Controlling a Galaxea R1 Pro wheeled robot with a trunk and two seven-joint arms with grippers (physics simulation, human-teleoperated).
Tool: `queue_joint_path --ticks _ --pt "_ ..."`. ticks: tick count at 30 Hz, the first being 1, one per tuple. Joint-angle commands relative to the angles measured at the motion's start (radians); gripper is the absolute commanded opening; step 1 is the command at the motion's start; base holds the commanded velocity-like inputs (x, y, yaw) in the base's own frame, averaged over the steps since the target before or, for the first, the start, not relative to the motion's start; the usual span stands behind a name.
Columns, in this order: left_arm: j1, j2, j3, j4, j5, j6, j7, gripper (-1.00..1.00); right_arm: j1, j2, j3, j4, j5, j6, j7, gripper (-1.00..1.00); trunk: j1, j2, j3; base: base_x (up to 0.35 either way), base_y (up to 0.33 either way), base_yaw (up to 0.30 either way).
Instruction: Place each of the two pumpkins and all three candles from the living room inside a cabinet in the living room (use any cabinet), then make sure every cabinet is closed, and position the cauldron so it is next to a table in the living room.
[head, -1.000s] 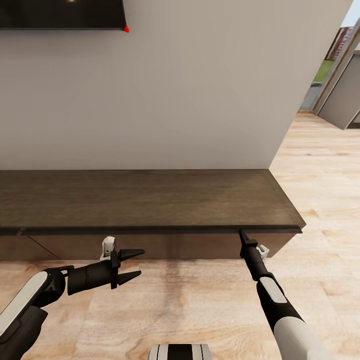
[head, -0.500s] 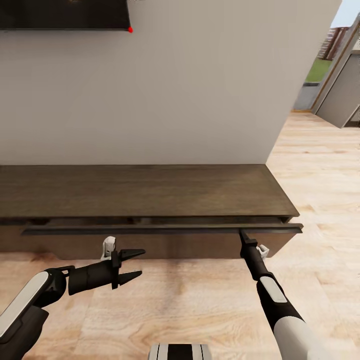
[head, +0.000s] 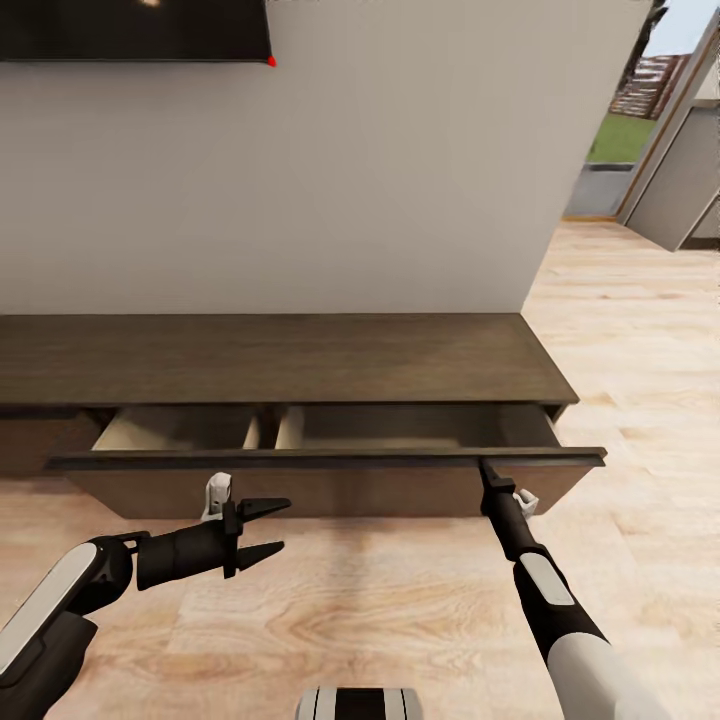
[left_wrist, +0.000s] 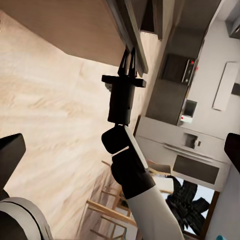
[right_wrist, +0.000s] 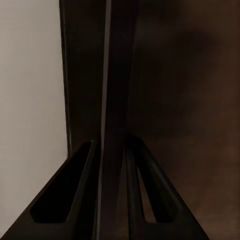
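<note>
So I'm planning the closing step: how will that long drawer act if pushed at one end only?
The drawer looks stiff, so it probably moves as one piece. It is wide, and the right gripper holds it off-centre, so it might skew or bind. It likely slides without tipping.

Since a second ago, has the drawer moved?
Yes. The drawer has slid out from under the cabinet top, toward the robot, pulled by the right gripper.

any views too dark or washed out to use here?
Head view: evenly lit, sharp; cabinet drawer interior readable, slightly shadowed. Right wrist view: very dark, right gripper fingers merge with the drawer front. Left wrist view: bright, clear; the right gripper stands out well.
</note>
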Motion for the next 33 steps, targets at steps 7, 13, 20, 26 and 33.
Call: queue_joint_path --ticks 7,13,20,26,33 --pt "-0.001 -0.001 -0.001 -0.002 0.010 0.000 0.009 1.00 0.000 0.001 -0.004 0.009 -0.003 0.009 0.003 -1.00 0.000 0.000 -0.001 -0.240 0.000 0.000" --pt "-0.001 -0.001 -0.001 -0.002 0.010 0.000 0.009 1.00 0.000 0.001 -0.004 0.009 -0.003 0.009 0.001 -1.00 0.000 0.000 -0.001 -0.240 0.000 0.000" --pt "-0.001 -0.001 -0.001 -0.001 0.010 0.000 0.009 1.00 0.000 0.001 -0.004 0.009 -0.003 0.007 0.002 -1.00 0.000 0.000 -0.001 -0.111 0.000 0.000" --pt "-0.001 -0.001 -0.001 -0.001 0.010 0.000 0.009 1.00 0.000 0.001 -0.004 0.009 -0.003 0.007 0.001 -1.00 0.000 0.000 -0.001 -0.004 0.000 0.000" --pt "-0.001 -0.001 -0.001 -0.001 0.010 0.000 0.009 1.00 0.000 0.001 -0.004 0.009 -0.003 0.007 0.002 -1.00 0.000 0.000 -0.001 -0.068 0.000 0.000"
